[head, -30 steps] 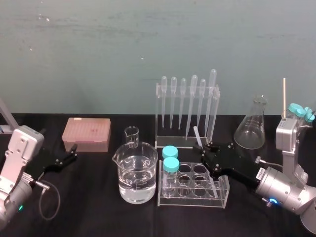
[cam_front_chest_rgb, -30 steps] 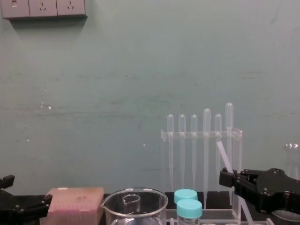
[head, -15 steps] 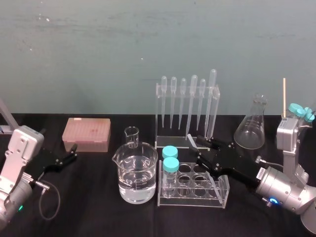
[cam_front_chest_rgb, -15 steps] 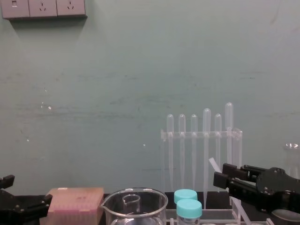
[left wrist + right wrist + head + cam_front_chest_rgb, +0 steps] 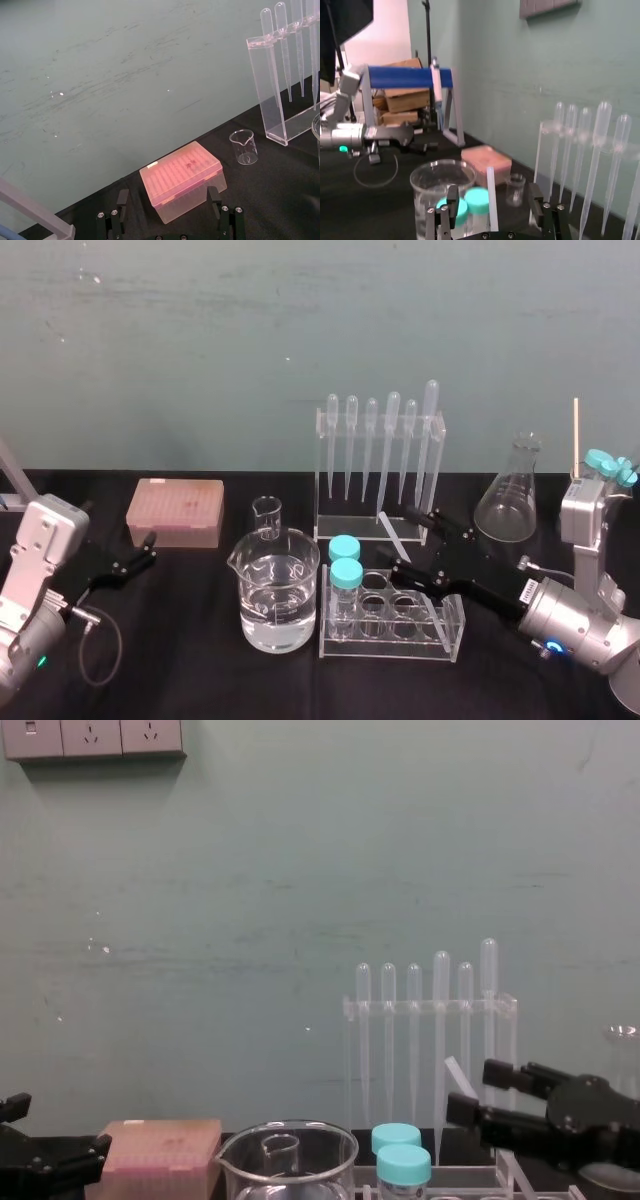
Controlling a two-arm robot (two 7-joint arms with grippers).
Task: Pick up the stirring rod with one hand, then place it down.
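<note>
The stirring rod [image 5: 394, 526] is a thin translucent-white stick. It leans tilted just in front of the pipette rack [image 5: 380, 455], with its lower end in the test-tube rack [image 5: 447, 625]. My right gripper [image 5: 403, 539] is open around it, with one black finger on each side and a gap to the rod. In the right wrist view the stirring rod [image 5: 490, 192] stands midway in the right gripper [image 5: 493, 204], touching neither finger. The chest view shows the stirring rod [image 5: 458, 1076] slanting up by the right gripper [image 5: 470, 1088]. My left gripper [image 5: 148, 548] rests open low at the left near the pink box.
A large beaker of water [image 5: 278, 590] and a small empty beaker [image 5: 267, 515] stand left of the test-tube rack, which holds two blue-capped tubes [image 5: 345, 562]. A pink tip box [image 5: 175, 510] sits at the back left, a conical flask [image 5: 508, 498] at the back right.
My right gripper has gone from shut on the rod to wide open. The rod has dropped lower and now leans loose between the fingers. The left arm has not moved.
</note>
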